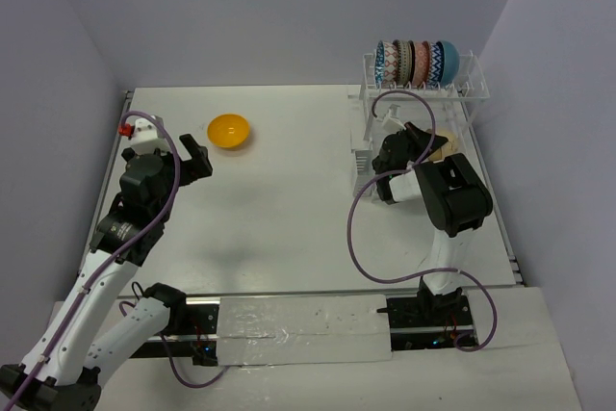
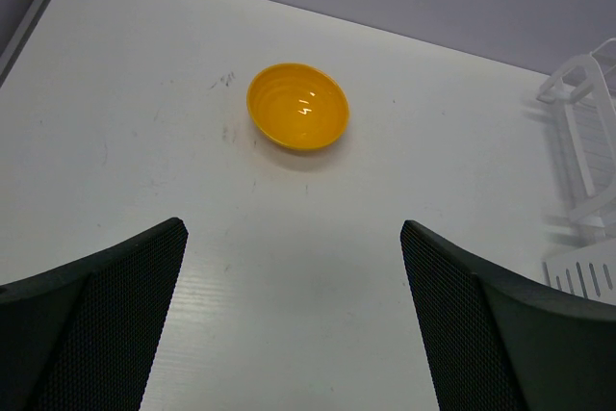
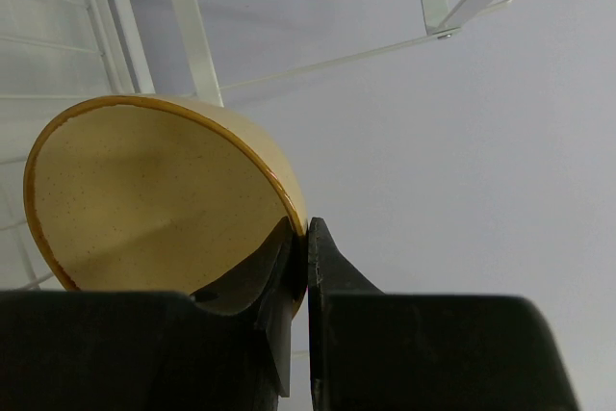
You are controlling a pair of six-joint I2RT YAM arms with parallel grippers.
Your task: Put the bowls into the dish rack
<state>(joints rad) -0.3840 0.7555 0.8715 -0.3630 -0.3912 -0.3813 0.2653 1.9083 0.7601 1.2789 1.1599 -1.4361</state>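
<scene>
The dish rack (image 1: 472, 89) stands at the far right, with several patterned bowls (image 1: 414, 63) and a teal one on edge in its raised prong row. An orange-yellow bowl (image 1: 229, 131) sits upright on the table at the far left; it also shows in the left wrist view (image 2: 297, 106). My left gripper (image 1: 197, 163) is open and empty, a little short of that bowl. My right gripper (image 1: 397, 141) is shut on the rim of the speckled tan bowl (image 3: 154, 199), holding it tilted beside the rack's white wires (image 3: 197, 31). One finger (image 3: 274, 281) is inside the bowl.
White table (image 1: 289, 209) with grey walls on three sides. The rack's lower tray and side basket (image 2: 582, 170) lie at the right in the left wrist view. Purple cables (image 1: 361, 228) loop off both arms.
</scene>
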